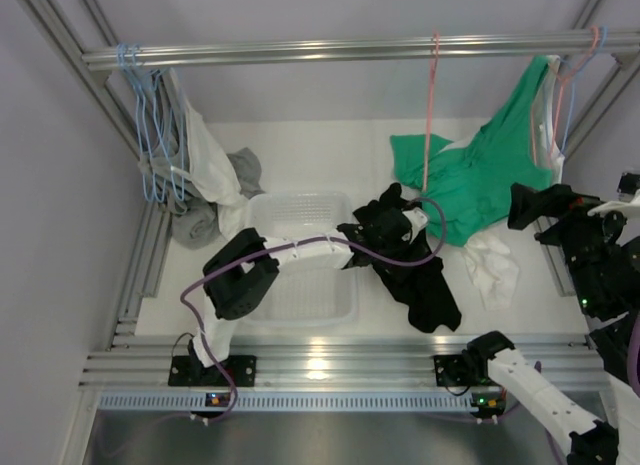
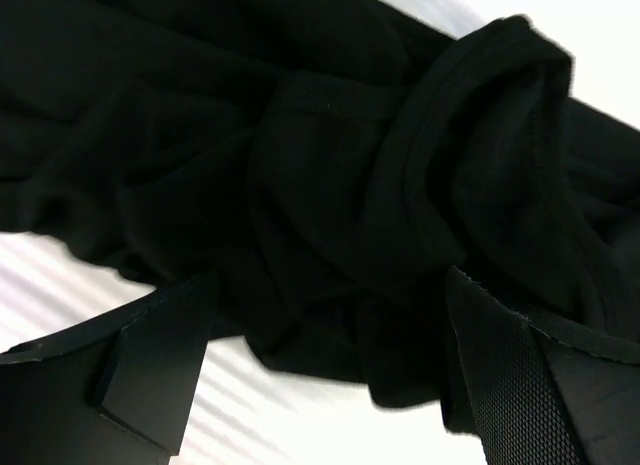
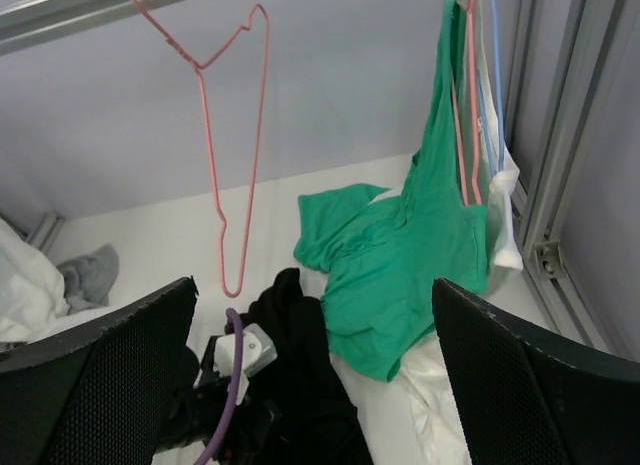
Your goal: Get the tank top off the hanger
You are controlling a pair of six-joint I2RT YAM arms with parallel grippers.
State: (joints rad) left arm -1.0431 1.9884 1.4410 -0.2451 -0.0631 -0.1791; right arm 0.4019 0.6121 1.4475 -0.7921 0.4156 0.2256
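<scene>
The left hand [image 2: 330, 380] stands with its fingers wide apart and a crumpled black jersey tank top [image 1: 425, 280] bunched directly between them. The cloth fills the gap, but the fingers are not clamped on it. In the top view the garment lies in a heap on the white surface [image 1: 320, 155], just beside a clear plastic basket [image 1: 300, 255]. Its long axis runs from the left hand down towards the near right. A thin pink wire hanger [image 1: 430, 115] hangs bare from the metal rail [image 1: 300, 53], just above and behind the heap, with no cloth on it.

The right hand [image 3: 320, 385] is also spread apart, holds nothing, and sits well to the right, so the left arm is far nearer. The fabric looks soft and folded on itself, with a bound strap edge looping near the top of the left wrist view. I judge the top is off its hanger.
</scene>
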